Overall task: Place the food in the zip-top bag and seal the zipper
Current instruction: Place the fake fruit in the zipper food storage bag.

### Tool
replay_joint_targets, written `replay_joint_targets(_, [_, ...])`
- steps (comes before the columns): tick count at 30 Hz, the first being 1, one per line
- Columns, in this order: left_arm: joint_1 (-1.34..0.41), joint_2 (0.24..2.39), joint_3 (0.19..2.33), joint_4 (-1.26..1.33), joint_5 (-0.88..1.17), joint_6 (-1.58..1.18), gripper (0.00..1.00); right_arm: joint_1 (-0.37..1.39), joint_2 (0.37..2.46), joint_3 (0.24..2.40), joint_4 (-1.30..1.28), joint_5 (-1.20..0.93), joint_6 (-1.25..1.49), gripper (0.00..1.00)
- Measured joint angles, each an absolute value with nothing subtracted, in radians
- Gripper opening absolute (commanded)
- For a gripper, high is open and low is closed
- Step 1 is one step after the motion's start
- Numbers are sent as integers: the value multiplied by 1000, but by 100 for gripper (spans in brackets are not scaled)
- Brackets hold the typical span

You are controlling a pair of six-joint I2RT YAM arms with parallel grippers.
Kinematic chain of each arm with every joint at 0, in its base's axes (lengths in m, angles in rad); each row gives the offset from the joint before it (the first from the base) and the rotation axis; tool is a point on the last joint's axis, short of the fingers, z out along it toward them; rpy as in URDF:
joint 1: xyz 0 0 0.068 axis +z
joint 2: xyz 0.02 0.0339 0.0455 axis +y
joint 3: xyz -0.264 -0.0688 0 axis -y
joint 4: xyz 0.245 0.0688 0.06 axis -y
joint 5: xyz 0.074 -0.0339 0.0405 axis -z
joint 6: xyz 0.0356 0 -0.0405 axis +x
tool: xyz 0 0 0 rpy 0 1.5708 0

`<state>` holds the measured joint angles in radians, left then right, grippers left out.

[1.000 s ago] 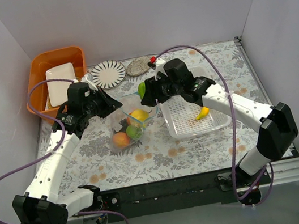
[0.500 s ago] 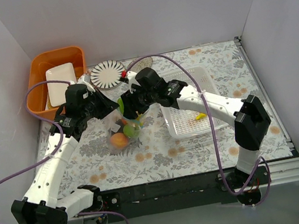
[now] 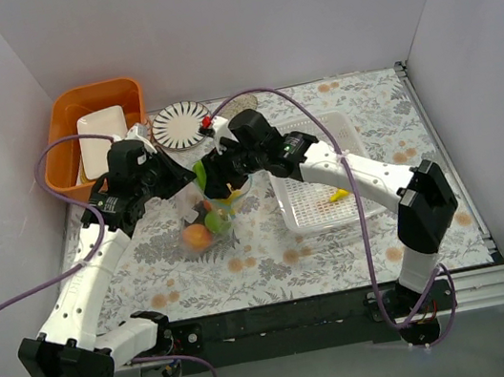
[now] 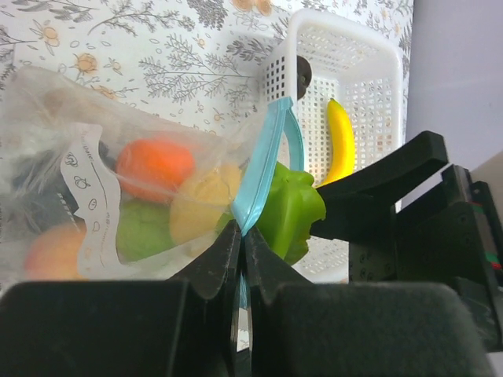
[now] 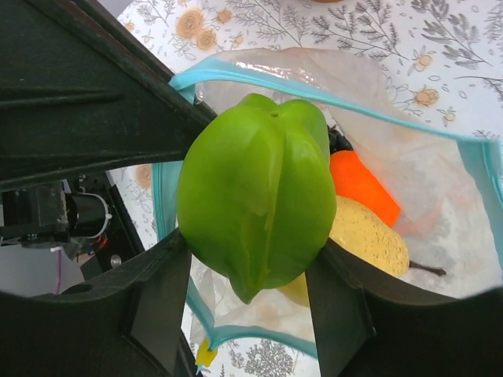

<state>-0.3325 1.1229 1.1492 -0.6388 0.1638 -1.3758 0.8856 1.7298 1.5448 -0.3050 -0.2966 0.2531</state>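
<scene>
My left gripper (image 4: 242, 236) is shut on the light blue zipper (image 4: 263, 169) of the clear zip-top bag (image 3: 201, 218) and holds its mouth up and open. Inside the bag lie an orange fruit (image 4: 154, 165), a yellow pear (image 4: 203, 206), a green apple (image 4: 141, 232) and a peach (image 4: 51, 253). My right gripper (image 5: 251, 271) is starting to open around the green bell pepper, right at the bag's open mouth (image 3: 203, 175). A yellow banana (image 4: 339, 141) and a dark plum (image 4: 302, 72) lie in the white lattice basket (image 3: 323, 198).
An orange bin (image 3: 87, 129) with a white dish stands at the back left. A striped plate (image 3: 180, 124) sits behind the bag, near the back wall. Walls close in on both sides of the flowered tablecloth (image 3: 282, 251).
My right gripper carried the green bell pepper left from above the basket to the bag's mouth, then edged a little further in. My left gripper kept holding the zipper, lifting the bag slightly.
</scene>
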Motion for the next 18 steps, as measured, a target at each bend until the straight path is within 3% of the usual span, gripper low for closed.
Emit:
replay_joint_targets(6, [-331, 1115, 1161, -658, 137, -1377, 0, 881, 1814, 1611, -326, -368, 231, 89])
replay_joint_targets(10, [-331, 1106, 1161, -661, 130, -1380, 0, 881, 1829, 1623, -345, -392, 220, 98])
replay_joint_targets(18, [-331, 1102, 1161, -660, 107, -1390, 0, 877, 1784, 1591, -339, -310, 208, 98])
